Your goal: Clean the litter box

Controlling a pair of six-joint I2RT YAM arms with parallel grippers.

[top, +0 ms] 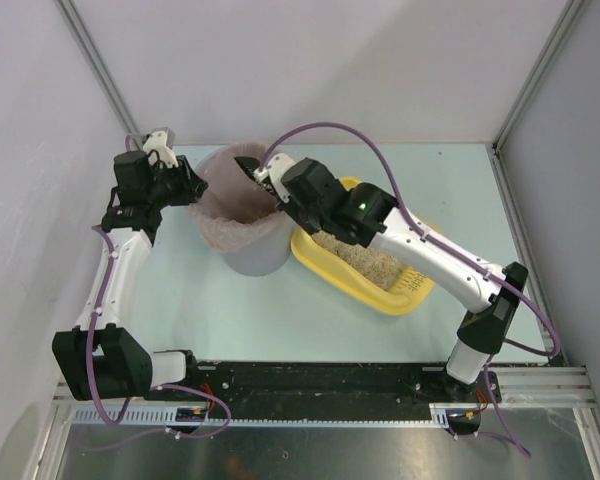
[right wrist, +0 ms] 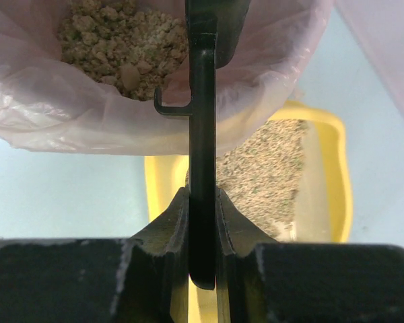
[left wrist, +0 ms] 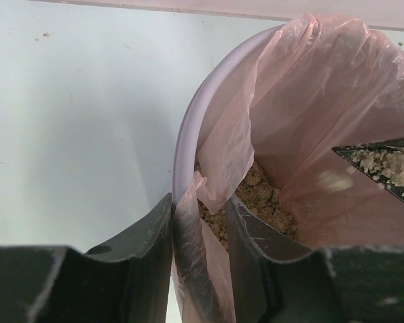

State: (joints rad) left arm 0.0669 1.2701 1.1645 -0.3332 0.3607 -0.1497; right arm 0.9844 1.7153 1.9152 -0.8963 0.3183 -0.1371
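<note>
The left gripper (top: 185, 185) reaches in from the left and stands at the left rim of the grey bin (top: 252, 255). In the left wrist view its jaws are clamped on that rim, one finger (left wrist: 145, 252) outside and the other inside, with the pink bag liner (left wrist: 323, 87) pinched between them. Clumps of beige litter (left wrist: 262, 195) lie in the bottom of the liner. Over the bin's far right part hangs the black scoop (left wrist: 390, 165), its head holding litter. The right gripper (top: 280, 185) has its jaws closed tight on the scoop's thin handle (right wrist: 202, 101). The litter box (top: 405, 300) sits on the table (top: 280, 310) just right of the bin and under the right arm. It runs aslant from far left to near right, with its slotted rim at the near-right end and sandy litter inside.
</note>
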